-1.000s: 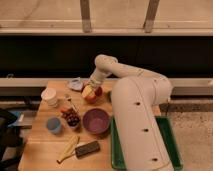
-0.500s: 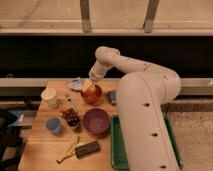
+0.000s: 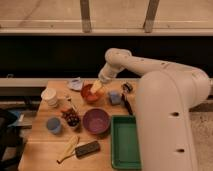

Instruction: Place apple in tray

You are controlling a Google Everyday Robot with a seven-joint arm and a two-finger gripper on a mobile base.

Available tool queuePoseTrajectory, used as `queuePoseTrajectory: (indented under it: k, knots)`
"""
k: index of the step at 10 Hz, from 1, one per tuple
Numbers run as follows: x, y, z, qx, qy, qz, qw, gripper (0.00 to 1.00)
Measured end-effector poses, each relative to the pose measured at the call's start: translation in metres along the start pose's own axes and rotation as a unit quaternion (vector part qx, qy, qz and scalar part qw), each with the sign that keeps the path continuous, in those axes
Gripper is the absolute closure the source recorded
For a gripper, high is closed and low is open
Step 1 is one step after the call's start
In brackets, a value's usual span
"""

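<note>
The apple (image 3: 96, 86), pale yellow with an orange blush, sits between the fingers of my gripper (image 3: 98, 84), just above the round red-orange bowl (image 3: 92, 95) at the back of the table. The gripper is shut on the apple and hangs down from the white arm (image 3: 150, 75), which arches in from the right. The green tray (image 3: 123, 145) lies at the table's front right, partly hidden by the arm's big white body. The tray's visible part holds nothing.
A purple bowl (image 3: 96, 121) stands left of the tray, dark grapes (image 3: 71, 118) beside it. A banana (image 3: 67, 149) and a dark block (image 3: 87, 148) lie in front. A white cup (image 3: 49, 96), a blue cup (image 3: 54, 125) and a small blue object (image 3: 115, 97) stand around.
The gripper has risen a little from the red-orange bowl with the apple in it. The arm's body has swung right and nearer to the camera.
</note>
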Motion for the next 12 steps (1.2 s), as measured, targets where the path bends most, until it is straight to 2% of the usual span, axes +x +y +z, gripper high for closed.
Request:
queuePoseTrajectory:
  k: [3, 6, 7, 9, 11, 12]
  knots:
    - [0.061, -0.01, -0.045, 0.039, -0.004, 0.053, 0.9979, 0.99]
    - [0.117, -0.003, -0.064, 0.064, 0.013, 0.119, 0.9907, 0.99]
    - [0.14, 0.005, -0.064, 0.07, 0.027, 0.146, 0.9864, 0.99]
    - [0.168, 0.023, -0.057, 0.074, 0.056, 0.18, 0.9793, 0.99]
    - [0.209, 0.035, -0.05, 0.078, 0.099, 0.227, 0.9657, 0.99]
    - [0.225, 0.035, -0.048, 0.077, 0.111, 0.248, 0.9592, 0.99]
